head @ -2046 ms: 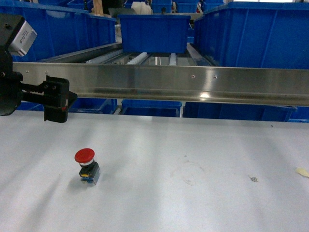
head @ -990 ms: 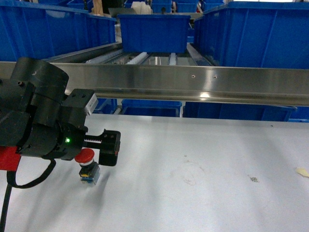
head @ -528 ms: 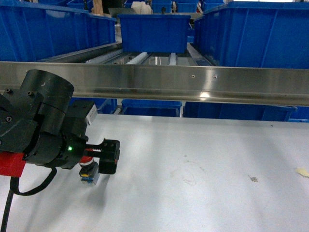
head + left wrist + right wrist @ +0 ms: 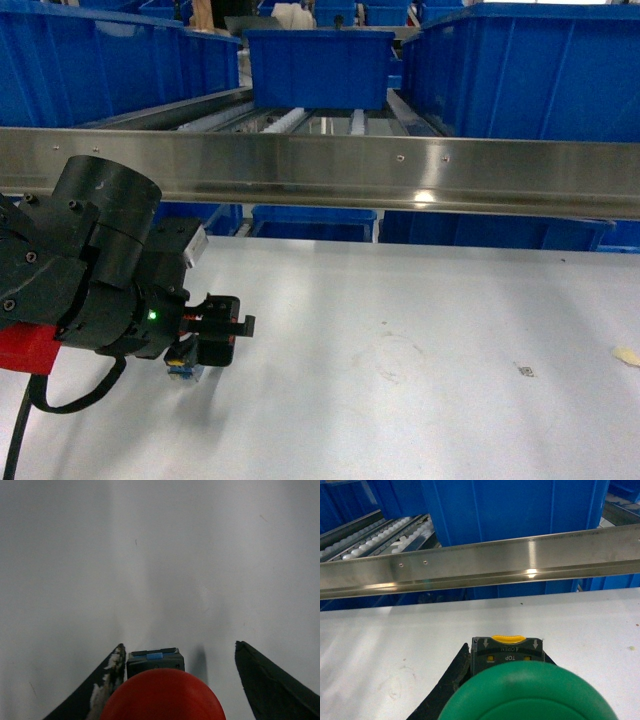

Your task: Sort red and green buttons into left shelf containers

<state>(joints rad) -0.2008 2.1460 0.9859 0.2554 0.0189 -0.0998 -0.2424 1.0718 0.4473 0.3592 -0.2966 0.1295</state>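
The red button (image 4: 162,696) stands upright on the white table, its dark body (image 4: 186,369) peeking out below my left gripper (image 4: 215,335). That gripper (image 4: 180,646) is open and straddles the button: the left finger (image 4: 107,680) is close beside the switch body, the right finger (image 4: 265,680) stands well apart. My right gripper (image 4: 504,652) is shut on the green button (image 4: 530,697), held above the table; this arm is out of the head view. The left shelf containers (image 4: 95,60) are deep blue bins behind the rail.
A steel rail (image 4: 420,172) runs across the shelf front above the table's far edge. More blue bins sit at the centre (image 4: 318,65) and right (image 4: 520,75), with others below the rail. A small pale scrap (image 4: 626,355) lies at the table's right.
My left arm has swung down from the upper left onto the red button. Over the last half second it has sunk lower, hiding the red cap in the head view.
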